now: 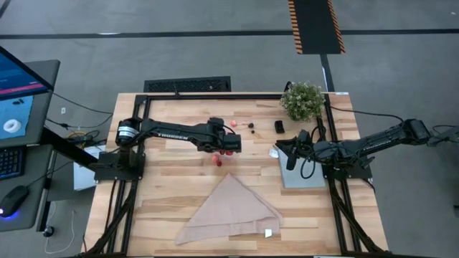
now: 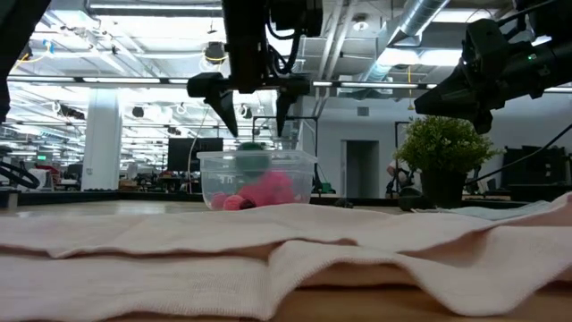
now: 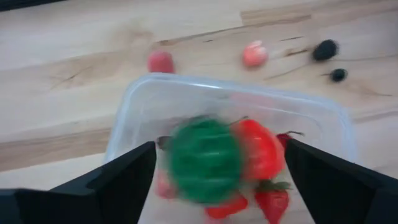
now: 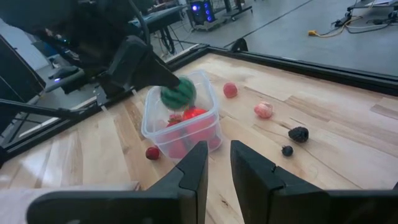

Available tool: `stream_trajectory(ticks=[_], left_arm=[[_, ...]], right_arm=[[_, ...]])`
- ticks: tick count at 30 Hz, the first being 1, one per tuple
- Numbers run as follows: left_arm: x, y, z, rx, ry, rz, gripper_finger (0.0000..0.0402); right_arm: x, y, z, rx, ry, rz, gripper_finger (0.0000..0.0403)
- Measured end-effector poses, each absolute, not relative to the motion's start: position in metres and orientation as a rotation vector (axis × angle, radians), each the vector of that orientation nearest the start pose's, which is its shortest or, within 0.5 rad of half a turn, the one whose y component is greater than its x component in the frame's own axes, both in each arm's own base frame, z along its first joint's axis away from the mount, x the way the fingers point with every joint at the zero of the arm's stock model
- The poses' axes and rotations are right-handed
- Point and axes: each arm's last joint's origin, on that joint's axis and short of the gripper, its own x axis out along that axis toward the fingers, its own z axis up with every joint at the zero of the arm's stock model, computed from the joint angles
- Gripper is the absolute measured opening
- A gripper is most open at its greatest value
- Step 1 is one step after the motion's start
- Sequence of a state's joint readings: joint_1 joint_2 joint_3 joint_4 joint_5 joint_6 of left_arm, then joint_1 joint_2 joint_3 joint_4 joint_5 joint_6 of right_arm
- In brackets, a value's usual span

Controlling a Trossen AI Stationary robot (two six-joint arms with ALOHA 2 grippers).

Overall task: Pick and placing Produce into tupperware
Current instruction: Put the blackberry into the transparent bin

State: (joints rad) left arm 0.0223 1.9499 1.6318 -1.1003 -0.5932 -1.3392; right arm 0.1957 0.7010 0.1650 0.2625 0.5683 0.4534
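The clear tupperware (image 3: 236, 87) stands on the wooden table and holds red pepper-like and strawberry-like pieces (image 3: 258, 149). My left gripper (image 3: 221, 146) hangs open straight above the tub (image 2: 259, 179). The green striped ball (image 3: 205, 158) shows blurred between its fingers with a gap on each side, at the tub's mouth (image 4: 178, 93). A red berry (image 3: 160, 61), a pink piece (image 3: 255, 54) and two dark berries (image 3: 324, 50) lie loose on the table beyond the tub. My right gripper (image 1: 290, 156) waits slightly open over the grey panel at the table's right.
A beige folded cloth (image 1: 233, 208) covers the table's near middle. The bushy potted plant (image 1: 303, 100) stands at the far right corner, with a small dark object (image 1: 279, 127) beside it. The grey panel (image 1: 301, 172) lies on the right. Another red berry (image 4: 152, 152) sits by the tub.
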Motion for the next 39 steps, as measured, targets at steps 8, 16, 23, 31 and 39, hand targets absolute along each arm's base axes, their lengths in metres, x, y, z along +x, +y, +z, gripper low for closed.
stream_trajectory(ticks=[8,16,23,31,39], left_arm=[[0.384,0.020,0.243,-0.610,0.722,1.265,0.0396],[0.378,-0.076,0.274,-0.142,0.513,1.032,0.0389],[0.354,-0.125,0.283,-0.076,0.349,1.019,0.0370],[0.328,-0.156,0.275,-0.029,0.460,0.924,0.0357],[0.309,-0.204,0.284,-0.100,0.221,0.815,0.0357]], right_arm=[[0.148,0.014,0.175,0.343,0.167,-0.420,0.0092],[0.148,0.014,0.175,0.343,0.165,-0.420,0.0092],[0.148,0.014,0.175,0.343,0.166,-0.420,0.0092],[0.148,0.014,0.175,0.343,0.167,-0.420,0.0092],[0.148,0.014,0.175,0.343,0.167,-0.420,0.0092]])
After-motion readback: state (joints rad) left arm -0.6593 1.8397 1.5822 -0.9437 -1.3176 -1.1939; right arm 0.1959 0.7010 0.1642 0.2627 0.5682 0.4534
